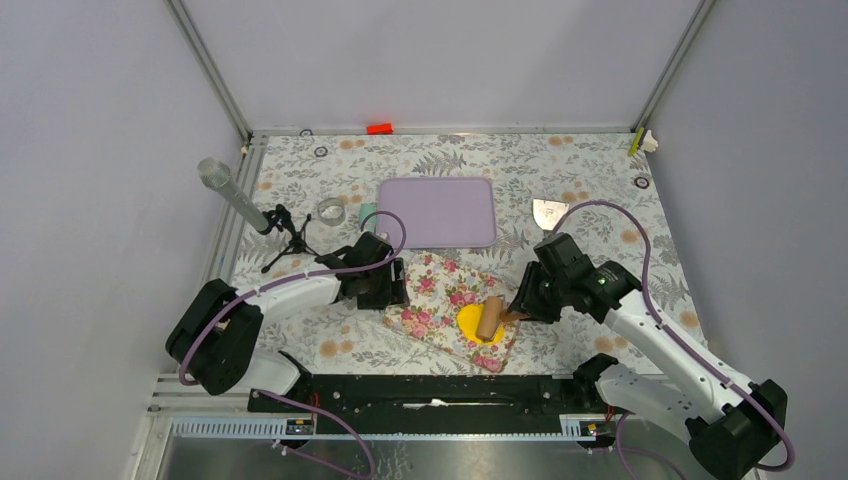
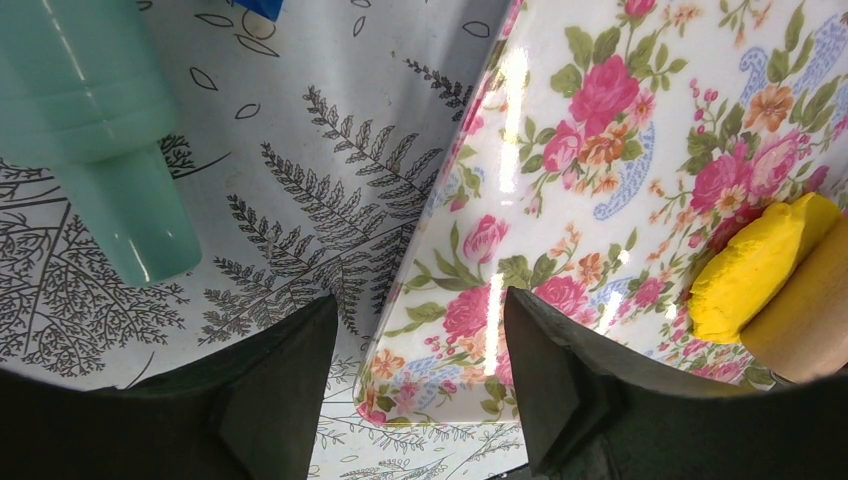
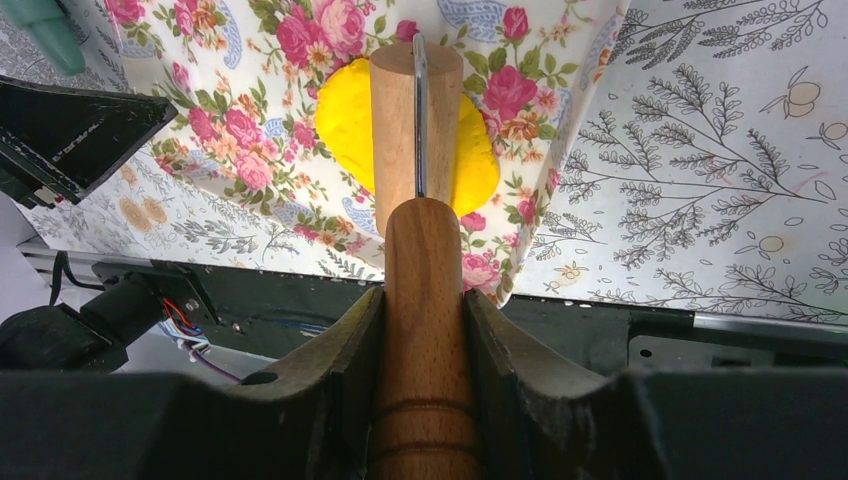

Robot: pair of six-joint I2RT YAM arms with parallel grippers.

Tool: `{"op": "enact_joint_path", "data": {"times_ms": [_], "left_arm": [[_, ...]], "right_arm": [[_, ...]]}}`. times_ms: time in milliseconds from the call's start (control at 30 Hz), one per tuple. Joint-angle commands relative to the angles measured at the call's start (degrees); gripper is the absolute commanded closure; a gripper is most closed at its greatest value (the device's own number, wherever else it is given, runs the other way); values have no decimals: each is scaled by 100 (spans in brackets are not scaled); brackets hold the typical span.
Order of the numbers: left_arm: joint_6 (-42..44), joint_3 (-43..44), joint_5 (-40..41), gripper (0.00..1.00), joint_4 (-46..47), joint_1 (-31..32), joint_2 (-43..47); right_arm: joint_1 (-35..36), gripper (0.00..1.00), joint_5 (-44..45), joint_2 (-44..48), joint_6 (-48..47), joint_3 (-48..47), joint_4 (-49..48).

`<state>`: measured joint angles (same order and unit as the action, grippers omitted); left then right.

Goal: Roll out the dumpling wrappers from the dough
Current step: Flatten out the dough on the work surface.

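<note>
The dough (image 1: 467,322) is a flattened bright yellow patch on a floral board (image 1: 435,295), near its front right corner. My right gripper (image 1: 517,312) is shut on the handle of a wooden roller (image 1: 490,318), whose drum rests across the dough. In the right wrist view the roller (image 3: 395,120) covers the middle of the dough (image 3: 476,160), held by the gripper (image 3: 423,300). My left gripper (image 1: 392,290) is open at the board's left corner. In its wrist view the board (image 2: 560,200) lies between the fingers of the gripper (image 2: 420,300). No separate small dumpling wrappers show.
A purple mat (image 1: 438,211) lies behind the board, a metal scraper (image 1: 549,212) to its right, a clear ring (image 1: 331,210) and a mint tool (image 1: 368,212) to its left. A microphone on a tripod (image 1: 240,203) stands at the left. A black rail (image 1: 430,400) runs along the front.
</note>
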<state>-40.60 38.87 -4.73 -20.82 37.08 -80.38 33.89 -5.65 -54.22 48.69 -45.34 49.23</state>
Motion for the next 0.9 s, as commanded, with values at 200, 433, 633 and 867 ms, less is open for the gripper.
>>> {"op": "enact_joint_path", "data": {"times_ms": [200,433,633,867], "left_arm": [[15,-123,-50,35,29,19,-418],[26,-122,-68,36,19,19,-414],[25,-123,-47,36,-5,21,-413],[41,-108,-88,37,16,27,-488]], "right_arm": [[78,100,327,273,29,183,1149],[77,100,264,196,-10,173,1115],[83,100,319,173,-188,138,1290],[69,100,463,350,-150,255,1482]]}}
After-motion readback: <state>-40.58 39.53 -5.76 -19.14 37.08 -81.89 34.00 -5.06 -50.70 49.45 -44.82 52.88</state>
